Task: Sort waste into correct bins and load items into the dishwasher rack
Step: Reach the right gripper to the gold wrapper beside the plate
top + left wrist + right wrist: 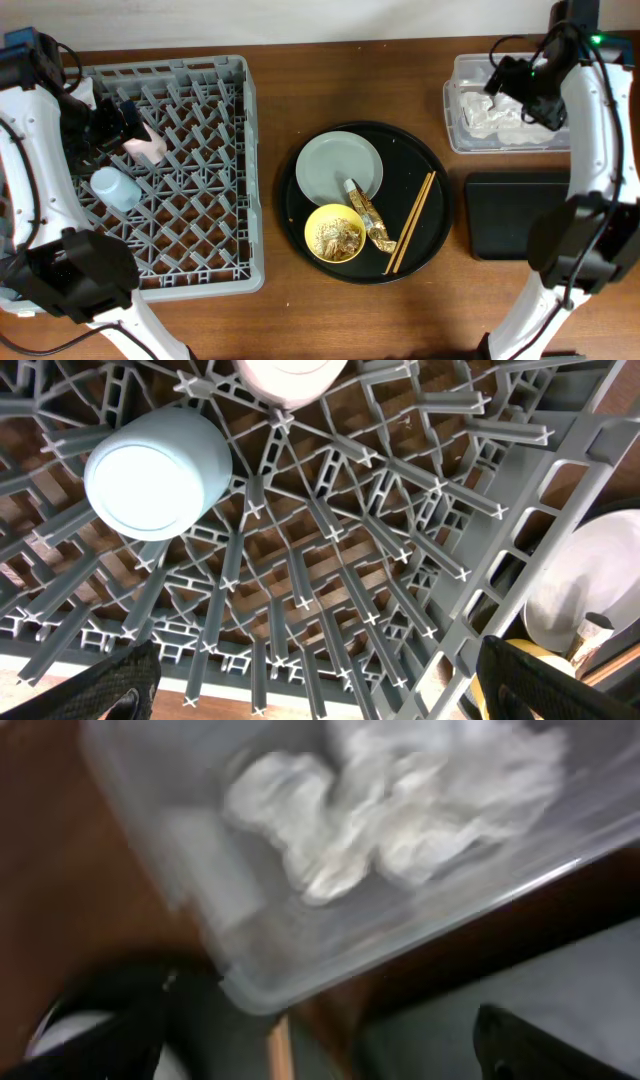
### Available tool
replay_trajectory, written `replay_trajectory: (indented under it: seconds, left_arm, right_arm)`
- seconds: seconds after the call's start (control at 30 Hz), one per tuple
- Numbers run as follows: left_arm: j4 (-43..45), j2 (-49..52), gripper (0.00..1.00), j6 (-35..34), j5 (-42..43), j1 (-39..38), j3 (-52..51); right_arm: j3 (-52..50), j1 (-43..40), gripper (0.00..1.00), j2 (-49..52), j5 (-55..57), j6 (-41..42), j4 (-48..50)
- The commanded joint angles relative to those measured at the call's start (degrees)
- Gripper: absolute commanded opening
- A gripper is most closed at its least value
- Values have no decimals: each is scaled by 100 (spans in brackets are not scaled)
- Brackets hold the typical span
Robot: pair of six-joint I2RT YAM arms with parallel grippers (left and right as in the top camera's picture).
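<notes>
**A:** What takes up the most room?

**B:** The dishwasher rack, at the far left of the table. The left arm covers its left edge. Next in size is the round black tray in the middle. To the right are the clear tub at the back and the black rectangular tray in front of it.

**A:** Anything blocking the tub?

**B:** The right arm hangs over its right end and hides that part from above. The crumpled tissue lies inside the tub, which is blurred in the wrist view.

**A:** And the dishes?

**B:** The plate and the yellow bowl are on the round tray, with the bowl just in front of the plate. The light blue cup stands among the pegs near the rack's left side, a round end facing up. The pink cup is just behind it.

**A:** The small things?

**B:** The chopsticks lie slanted on the right of the round tray. The wrapper lies between them and the bowl, its top end on the plate's edge. The food scraps are in the bowl.

**A:** The grippers?

**B:** The left gripper is spread wide above the rack with nothing in it. The right gripper is over the tub, also wide apart and empty.
</notes>
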Motion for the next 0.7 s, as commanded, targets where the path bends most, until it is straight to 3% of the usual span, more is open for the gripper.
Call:
replay_trajectory:
  seconds: [0.0, 0.1, 0.17, 0.3, 0.43, 0.67]
  left_arm:
    - [-11, -229, 100, 9, -24, 20, 98]
    - [-9, -229, 100, 9, -24, 20, 98]
    - [-11, -229, 100, 9, -24, 20, 98]
    - [-9, -229, 100, 9, -24, 20, 98]
    - [-9, -229, 100, 9, -24, 20, 98]
    - [-11, -229, 100, 9, -24, 20, 98]
  right_arm:
    - [83, 306, 99, -881, -1853, -1274, -879]
    - [83, 837, 99, -1073, -1727, -1928, -1827]
    - [55, 1292, 99, -1069, -981, -1915, -2406]
    - [-487, 2098, 99, -1060, -468, -1797, -2365]
    - [-1349, 2776, 99, -1060, -463, -1283, -1438]
    - [-2859, 3672, 100, -1034, -286, -1180, 1316]
